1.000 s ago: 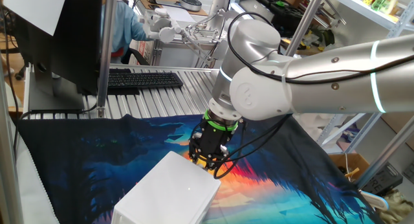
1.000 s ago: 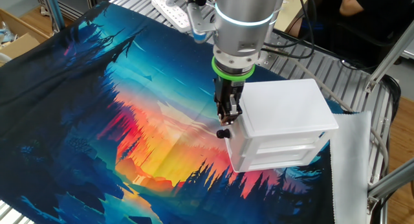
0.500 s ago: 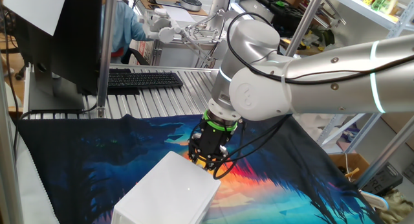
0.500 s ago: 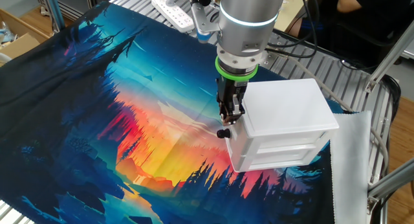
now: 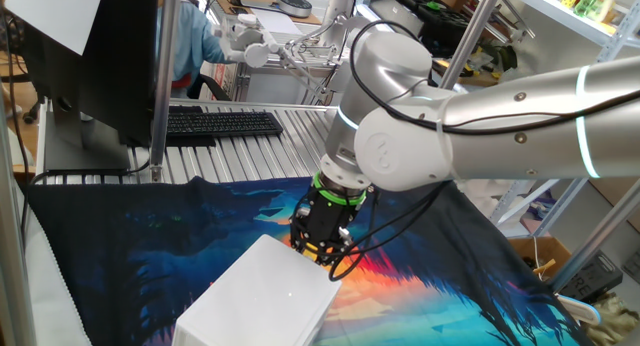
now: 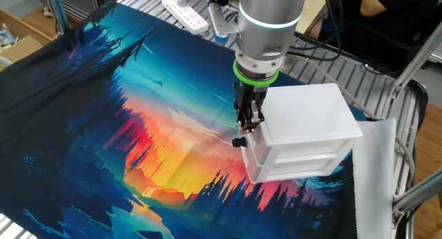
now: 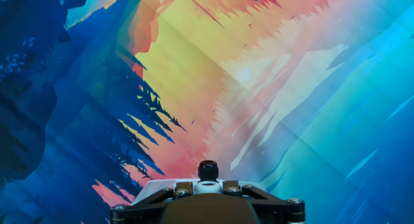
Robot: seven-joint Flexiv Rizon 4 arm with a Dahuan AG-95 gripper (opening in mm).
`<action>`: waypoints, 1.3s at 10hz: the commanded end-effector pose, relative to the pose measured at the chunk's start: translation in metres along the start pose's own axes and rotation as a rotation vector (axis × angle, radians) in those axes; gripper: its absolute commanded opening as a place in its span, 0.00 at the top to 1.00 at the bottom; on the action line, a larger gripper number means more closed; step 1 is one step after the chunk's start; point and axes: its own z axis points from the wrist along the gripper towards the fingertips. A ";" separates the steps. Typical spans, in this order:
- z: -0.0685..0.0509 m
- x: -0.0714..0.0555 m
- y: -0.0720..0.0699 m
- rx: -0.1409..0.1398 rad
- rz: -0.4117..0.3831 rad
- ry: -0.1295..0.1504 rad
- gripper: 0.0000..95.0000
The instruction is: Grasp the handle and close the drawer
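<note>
The white cabinet (image 6: 304, 115) stands on the printed mat; it also shows at the bottom of one fixed view (image 5: 265, 301). The drawer (image 6: 253, 150) sits in its left face, pushed in about flush, with a small black knob handle (image 6: 238, 141). In the hand view the handle (image 7: 208, 169) sticks out over a white strip of the drawer front (image 7: 155, 185). My gripper (image 6: 246, 125) points down against that face, just above the handle (image 7: 208, 185). In one fixed view the gripper (image 5: 318, 248) is at the cabinet's far top edge.
A colourful sunset-forest mat (image 6: 138, 128) covers the table. A white power strip (image 6: 185, 10) lies at the far edge. A keyboard (image 5: 220, 123) and a monitor (image 5: 90, 56) stand behind the mat. A person (image 5: 195, 41) sits behind them.
The wrist has shifted slightly toward the cabinet. The knob and the cabinet stay about where they were.
</note>
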 end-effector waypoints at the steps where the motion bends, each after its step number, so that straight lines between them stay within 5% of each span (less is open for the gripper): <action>1: 0.002 0.002 0.000 0.000 -0.003 0.000 1.00; 13: -0.003 -0.002 0.007 0.012 -0.059 -0.018 1.00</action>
